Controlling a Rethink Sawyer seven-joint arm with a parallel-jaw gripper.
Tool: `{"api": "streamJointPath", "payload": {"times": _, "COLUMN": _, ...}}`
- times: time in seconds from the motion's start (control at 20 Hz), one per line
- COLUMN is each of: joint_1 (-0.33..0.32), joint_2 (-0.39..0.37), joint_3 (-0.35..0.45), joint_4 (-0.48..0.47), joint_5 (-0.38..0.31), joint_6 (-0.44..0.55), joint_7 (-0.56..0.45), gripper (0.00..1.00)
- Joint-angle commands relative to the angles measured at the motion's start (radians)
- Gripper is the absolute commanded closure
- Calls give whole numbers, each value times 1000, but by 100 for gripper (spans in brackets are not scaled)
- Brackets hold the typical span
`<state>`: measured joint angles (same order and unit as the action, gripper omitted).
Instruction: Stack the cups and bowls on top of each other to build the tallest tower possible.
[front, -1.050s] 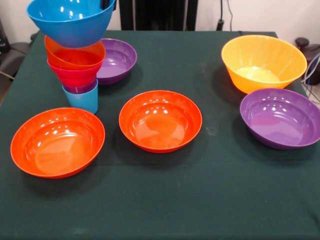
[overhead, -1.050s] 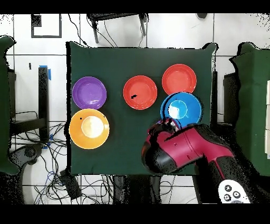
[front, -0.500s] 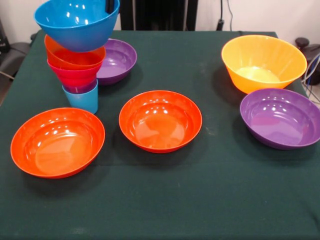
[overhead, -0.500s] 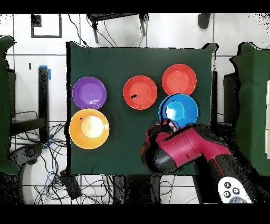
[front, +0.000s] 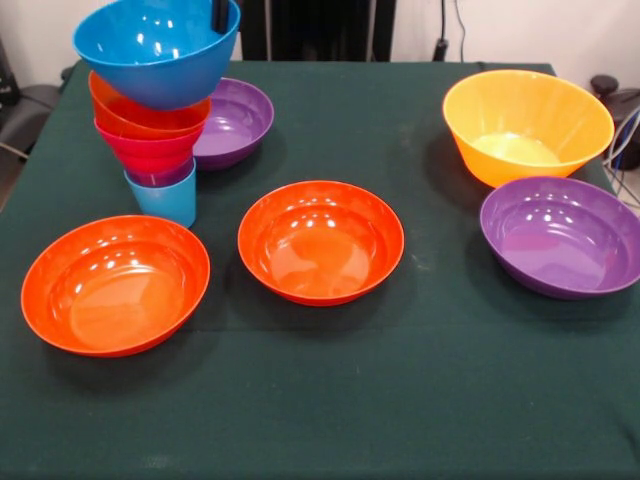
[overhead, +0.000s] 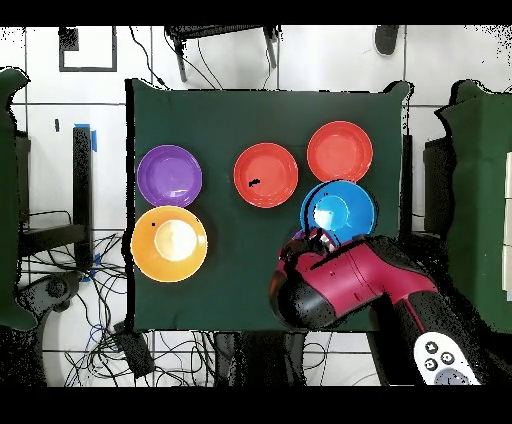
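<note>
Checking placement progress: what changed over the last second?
The blue bowl, with a tool finger at its rim, came down and shifted toward the table's middle; it is still held just above the tower's orange bowl. The arm shifted with it. Every other bowl stayed put.

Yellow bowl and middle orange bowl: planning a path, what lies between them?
Nothing; in the front view only bare green cloth separates the yellow bowl and middle orange bowl.
</note>
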<state>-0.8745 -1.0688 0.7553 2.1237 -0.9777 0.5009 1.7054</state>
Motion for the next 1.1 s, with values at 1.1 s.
{"api": "streamJointPath", "payload": {"times": 1.1, "joint_1": -35, "joint_2": 81, "joint_3": 72, "joint_4": 56, "joint_5": -118, "joint_6": -63, "joint_7": -175, "gripper": 100}}
